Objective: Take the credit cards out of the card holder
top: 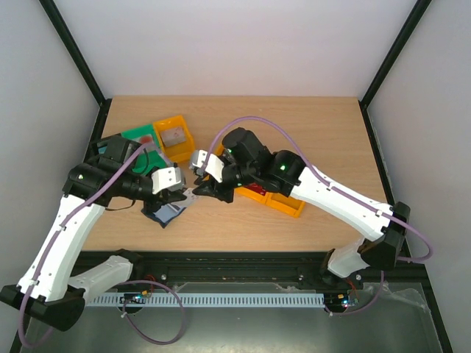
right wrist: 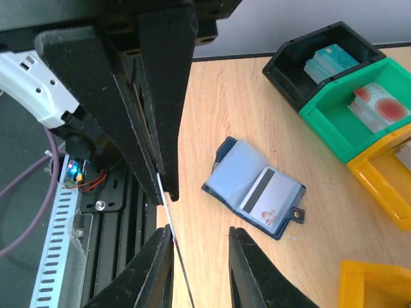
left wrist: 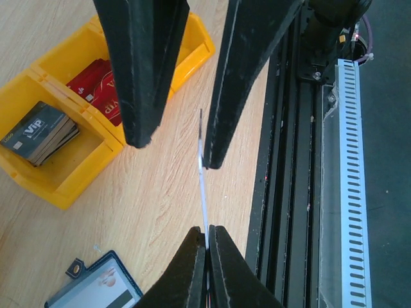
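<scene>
A thin white credit card hangs edge-on above the table, with my left gripper shut on one end of it. My right gripper faces it from the other side, its jaws apart around the card's free end; the card lies against one finger. In the top view both grippers meet just above the card holder. This dark navy wallet lies open on the wood, and a white card with a black stripe shows in its pale pocket.
An orange-yellow tray holds dark grey cards and red cards. Black, green and yellow bins with cards stand at the back left. The black rail marks the table's near edge.
</scene>
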`<state>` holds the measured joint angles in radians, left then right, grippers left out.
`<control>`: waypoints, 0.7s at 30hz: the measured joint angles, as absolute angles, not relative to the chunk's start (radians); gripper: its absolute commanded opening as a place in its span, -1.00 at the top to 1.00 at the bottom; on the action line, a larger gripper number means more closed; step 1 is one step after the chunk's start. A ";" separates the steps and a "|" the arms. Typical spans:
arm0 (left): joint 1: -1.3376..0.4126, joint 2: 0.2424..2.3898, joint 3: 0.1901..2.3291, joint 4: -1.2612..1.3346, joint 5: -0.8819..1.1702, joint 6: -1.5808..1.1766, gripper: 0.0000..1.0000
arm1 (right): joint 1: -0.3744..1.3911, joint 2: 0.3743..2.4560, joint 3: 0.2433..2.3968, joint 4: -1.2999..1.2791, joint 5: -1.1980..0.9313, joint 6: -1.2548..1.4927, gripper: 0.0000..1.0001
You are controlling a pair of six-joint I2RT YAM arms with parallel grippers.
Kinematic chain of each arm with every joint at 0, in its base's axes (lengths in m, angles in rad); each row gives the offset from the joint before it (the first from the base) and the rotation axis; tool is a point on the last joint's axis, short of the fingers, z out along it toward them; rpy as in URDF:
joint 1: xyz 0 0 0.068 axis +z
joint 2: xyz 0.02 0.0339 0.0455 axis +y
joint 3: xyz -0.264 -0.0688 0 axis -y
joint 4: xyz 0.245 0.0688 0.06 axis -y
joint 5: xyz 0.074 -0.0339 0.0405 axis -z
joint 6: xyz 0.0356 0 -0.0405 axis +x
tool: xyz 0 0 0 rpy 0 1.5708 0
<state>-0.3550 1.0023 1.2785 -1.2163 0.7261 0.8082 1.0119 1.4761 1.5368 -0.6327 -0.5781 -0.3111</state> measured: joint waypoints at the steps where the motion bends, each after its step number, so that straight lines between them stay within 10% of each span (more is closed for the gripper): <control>1: -0.355 1.001 1.278 -1.218 0.727 0.808 0.95 | 1.012 1.475 1.528 -0.628 -0.586 -0.305 0.58; 8: -0.355 0.998 1.279 -1.219 0.744 0.807 0.95 | 1.012 1.475 1.508 -0.620 -0.631 -0.271 0.97; 11: -0.353 0.987 1.276 -1.209 0.738 0.795 -0.18 | 1.009 1.475 1.504 -0.614 -0.654 -0.229 0.97; 13: -0.354 0.959 1.262 -1.156 0.728 0.750 -0.44 | 0.991 1.474 1.494 -0.580 -0.659 -0.171 0.97; 21: -0.355 0.619 1.014 -0.594 0.331 0.585 -0.25 | 0.670 1.417 1.204 -0.104 -0.618 0.529 0.97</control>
<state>-0.3553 0.6186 1.0138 -0.5941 0.3313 0.5854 0.6704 1.4174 1.2041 -0.1036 -0.6182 0.5285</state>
